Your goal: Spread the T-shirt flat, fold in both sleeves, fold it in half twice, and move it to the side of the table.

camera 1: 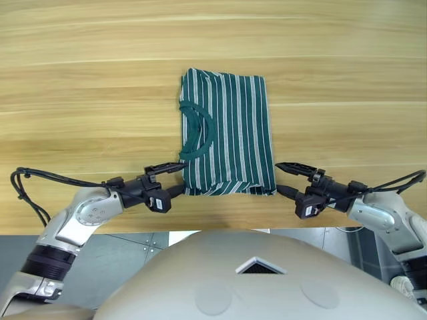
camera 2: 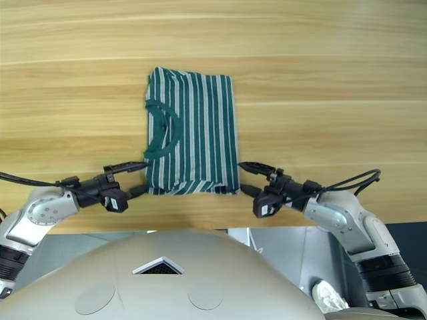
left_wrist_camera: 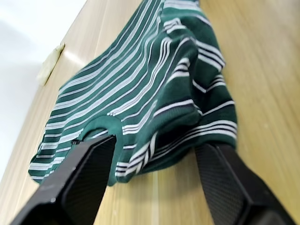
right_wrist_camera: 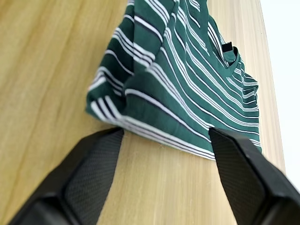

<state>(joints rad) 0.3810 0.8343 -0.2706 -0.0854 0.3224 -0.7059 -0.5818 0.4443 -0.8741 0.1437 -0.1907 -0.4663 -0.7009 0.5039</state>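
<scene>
**Figure.** The striped T-shirt (camera 1: pixel 227 133), already folded to a narrow rectangle, lay close to the front edge of the table (camera 1: pixel 80 80). The left claw (camera 1: pixel 179 178) straddled the shirt's near left corner. The right claw (camera 1: pixel 280 177) sat just beside the near right corner. Both were spread wide and gripped nothing, apparently positioned to pinch the two corners together for another half-fold.

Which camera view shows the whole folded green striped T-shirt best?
The left eye view: the folded green striped T-shirt lies whole there, collar included. The right eye view shows the same. The wrist views show its near corners close up, the far part cut off.
</scene>
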